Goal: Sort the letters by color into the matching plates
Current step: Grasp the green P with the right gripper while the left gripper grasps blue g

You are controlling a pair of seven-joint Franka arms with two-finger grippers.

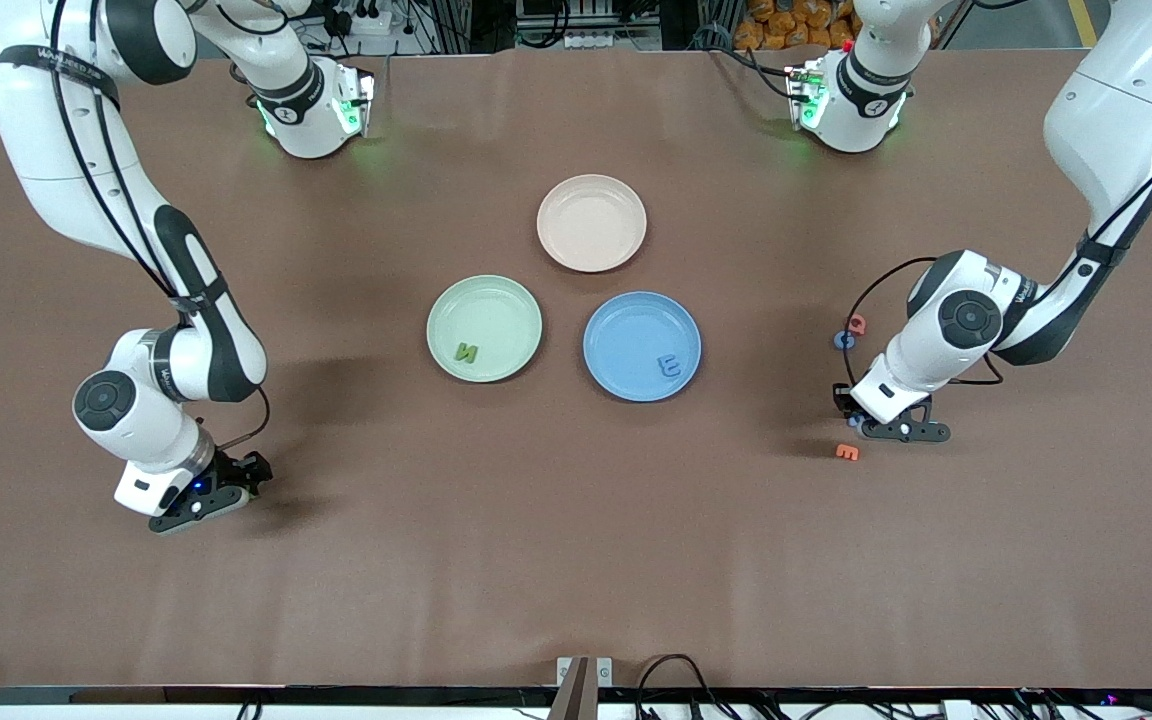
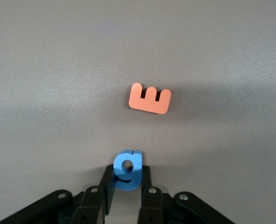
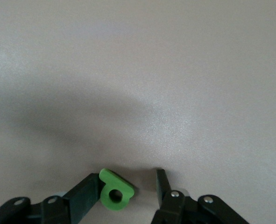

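My left gripper (image 1: pixel 858 426) is down at the table near the left arm's end, shut on a blue letter "g" (image 2: pixel 127 168). Its jaws press the letter's two sides. An orange letter (image 2: pixel 150 98) lies on the table just ahead of it (image 1: pixel 846 452). My right gripper (image 1: pixel 252 472) is low at the right arm's end. It stands open around a green letter (image 3: pixel 115 193), which touches one finger (image 3: pixel 84 191), with a gap to the other. The green plate (image 1: pixel 486 305) holds a green "N" (image 1: pixel 466 352). The blue plate (image 1: pixel 626 325) holds a blue "E" (image 1: pixel 670 366).
A pale pink plate (image 1: pixel 591 222) sits farther from the front camera than the two coloured plates. A red letter (image 1: pixel 857 323) and a blue letter (image 1: pixel 843 340) lie beside the left arm's wrist. Both arms' bases stand along the table's edge.
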